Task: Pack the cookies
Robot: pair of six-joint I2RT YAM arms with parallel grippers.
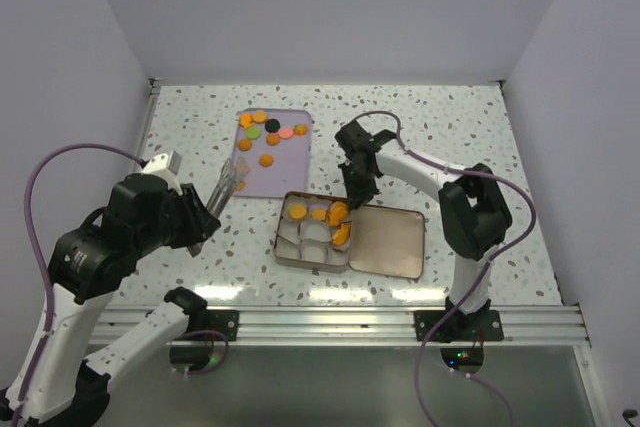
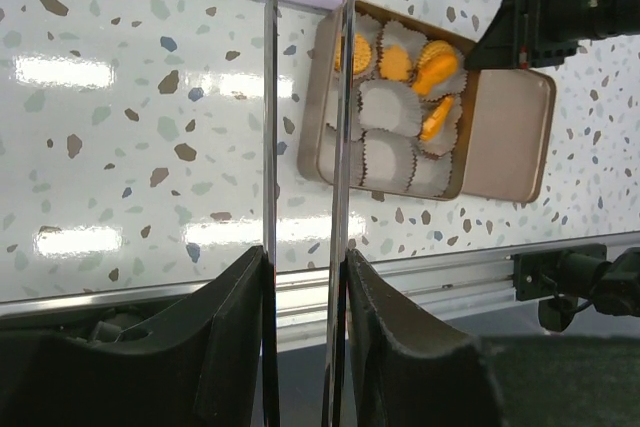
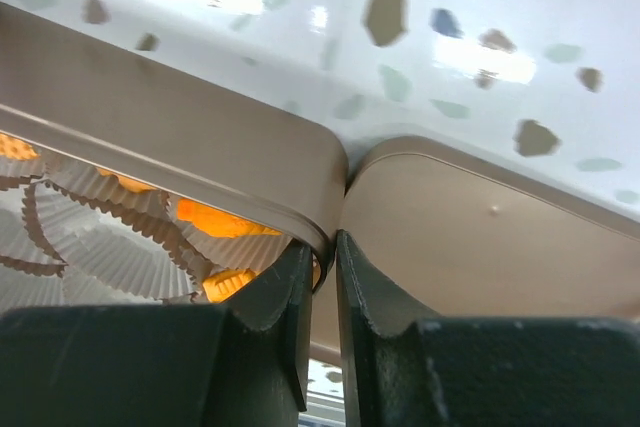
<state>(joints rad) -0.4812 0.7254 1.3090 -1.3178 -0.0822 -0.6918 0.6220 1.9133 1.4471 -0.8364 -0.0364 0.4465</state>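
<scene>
1. left fingers (image 2: 240, 332) clamped on clear tongs (image 2: 270, 97), up over the surface (image 1: 450, 127) near the lilac tray (image 1: 290, 175);
2. right fingers (image 3: 285, 307) nearly together at the tin (image 1: 279, 250) rim by its lid (image 1: 390, 242); can't tell if they're pinching it;
3. cookies (image 1: 268, 137): most on the tray, a few orange ones in the tin's paper cups (image 2: 390, 107)

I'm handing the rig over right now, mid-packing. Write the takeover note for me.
Left hand: shut on clear tongs, tips near the lilac tray.
Right hand: pinching the tin at its rim, beside the open lid.
Done: orange cookies sit in some paper cups on the tin's far side.
Left: about ten cookies on the tray; the near cups are empty.
</scene>
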